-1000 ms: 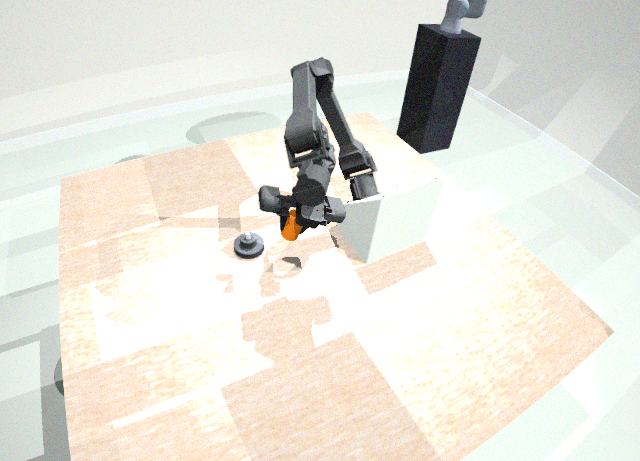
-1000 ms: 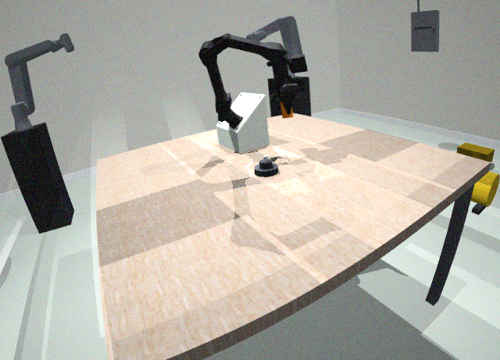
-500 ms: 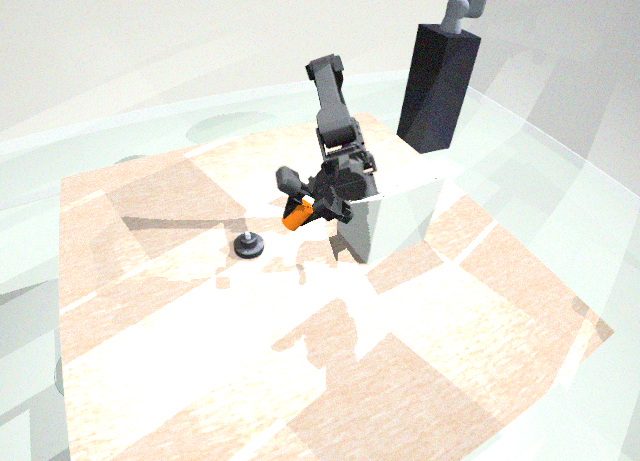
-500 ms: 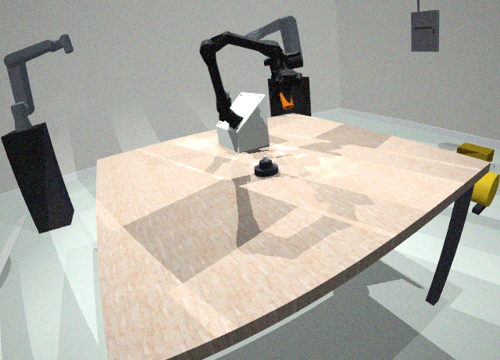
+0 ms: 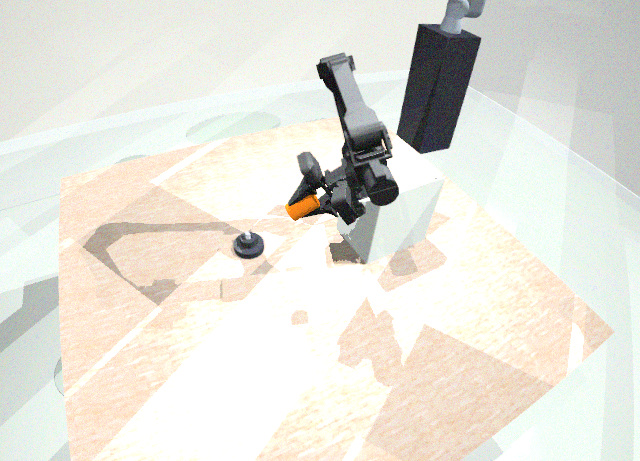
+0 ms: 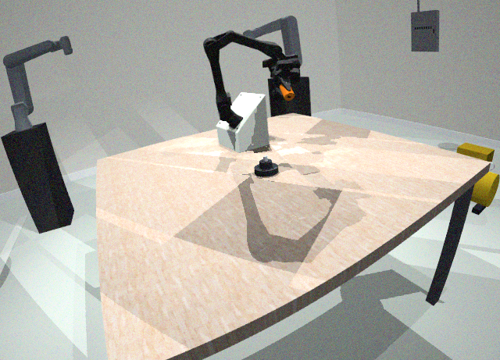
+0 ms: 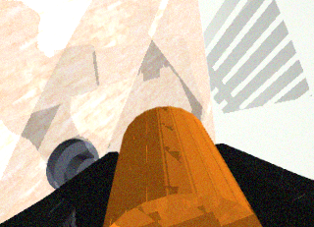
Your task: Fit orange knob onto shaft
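The orange knob (image 5: 301, 208) (image 6: 287, 92) (image 7: 167, 163) is held high above the table, tilted well off upright. Its end face shows a small dark hole in the exterior view; the hole's flat side is too small to make out. My gripper (image 5: 310, 204) (image 6: 284, 87) (image 7: 167, 157) is shut on the knob, with a black finger on each side of it. The dark round pedestal (image 5: 248, 249) (image 6: 266, 171) (image 7: 53, 162) stands on the table, apart from and below the knob. Its silver shaft (image 5: 247, 234) (image 6: 265, 158) points up; its flat side cannot be told.
A white sloped box (image 5: 398, 223) (image 6: 260, 124) carries my arm's base and stands close to the pedestal. The wooden table (image 5: 180, 342) (image 6: 181, 276) bears strong shadows and bright patches. Grey arms on black stands (image 5: 439, 89) (image 6: 36, 179) are beyond the table.
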You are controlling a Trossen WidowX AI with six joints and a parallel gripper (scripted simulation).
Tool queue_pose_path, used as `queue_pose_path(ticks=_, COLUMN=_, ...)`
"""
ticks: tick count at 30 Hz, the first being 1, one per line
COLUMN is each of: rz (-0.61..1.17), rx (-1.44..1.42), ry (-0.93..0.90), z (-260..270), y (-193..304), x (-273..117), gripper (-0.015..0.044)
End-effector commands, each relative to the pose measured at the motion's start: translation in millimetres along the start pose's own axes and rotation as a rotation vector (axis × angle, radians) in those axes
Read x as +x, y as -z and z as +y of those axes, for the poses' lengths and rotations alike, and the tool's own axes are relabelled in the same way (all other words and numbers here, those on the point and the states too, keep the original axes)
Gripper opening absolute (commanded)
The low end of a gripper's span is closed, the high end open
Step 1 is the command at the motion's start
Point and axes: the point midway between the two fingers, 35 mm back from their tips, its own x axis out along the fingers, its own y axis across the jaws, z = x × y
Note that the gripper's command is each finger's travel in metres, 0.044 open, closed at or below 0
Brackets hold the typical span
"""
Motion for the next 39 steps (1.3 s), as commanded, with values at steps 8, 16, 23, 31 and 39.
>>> queue_pose_path(ticks=8, rz=0.001, rx=0.002, ry=0.090, z=0.0, y=-0.2, x=-1.6, gripper=0.0000)
queue_pose_path(ticks=16, rz=0.000, rx=0.002, ry=0.151, z=2.2, y=-0.2, x=-1.4, gripper=0.0000)
queue_pose_path(ticks=23, rz=0.003, rx=-0.001, ry=0.124, z=2.2, y=0.6, x=-0.5, gripper=0.0000)
queue_pose_path(ticks=31, rz=0.003, rx=-0.001, ry=0.124, z=2.2, y=0.6, x=-0.5, gripper=0.0000)
queue_pose_path(ticks=39, rz=0.003, rx=-0.001, ry=0.124, z=2.2, y=0.6, x=-0.5, gripper=0.0000)
